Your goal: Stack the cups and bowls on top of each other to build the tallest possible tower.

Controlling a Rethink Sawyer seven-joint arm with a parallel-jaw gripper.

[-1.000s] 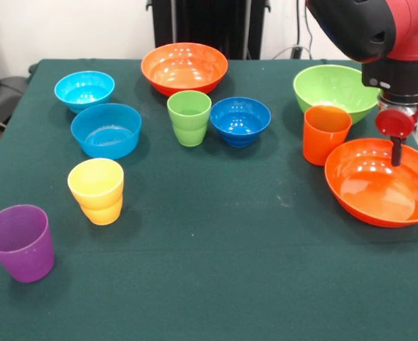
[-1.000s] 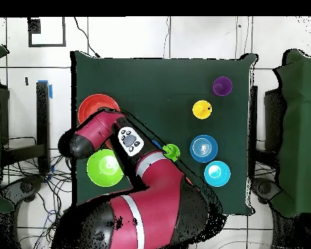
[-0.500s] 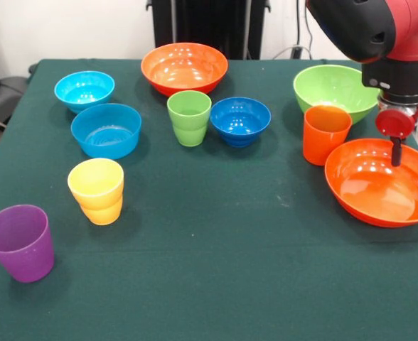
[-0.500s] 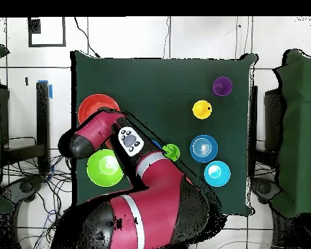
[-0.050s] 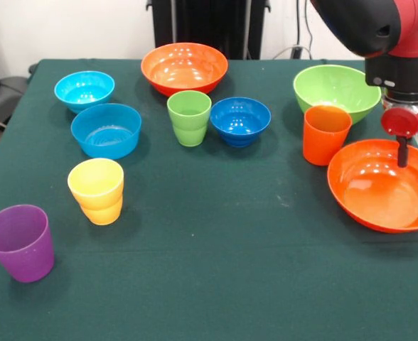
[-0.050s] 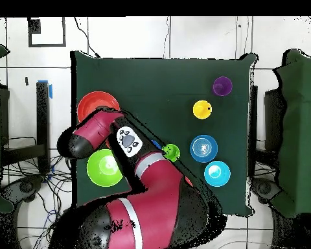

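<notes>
Orange bowl (image 5: 383, 186) shifted slightly right, gripper (image 5: 402, 145) over it

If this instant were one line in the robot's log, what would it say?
stage: moving the bowl | gripper: over large orange bowl | orange cup: upright beside it | stacked: nothing yet

Red arm (image 5: 401, 28) reaches down at right edge

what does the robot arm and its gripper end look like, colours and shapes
The arm is bulky and rounded, glossy red with black joint sections and a pale band near its base. A white oval panel with dark buttons sits on one link. At the gripper, a red round disc and a thin dark finger hang below a black wrist.
</notes>
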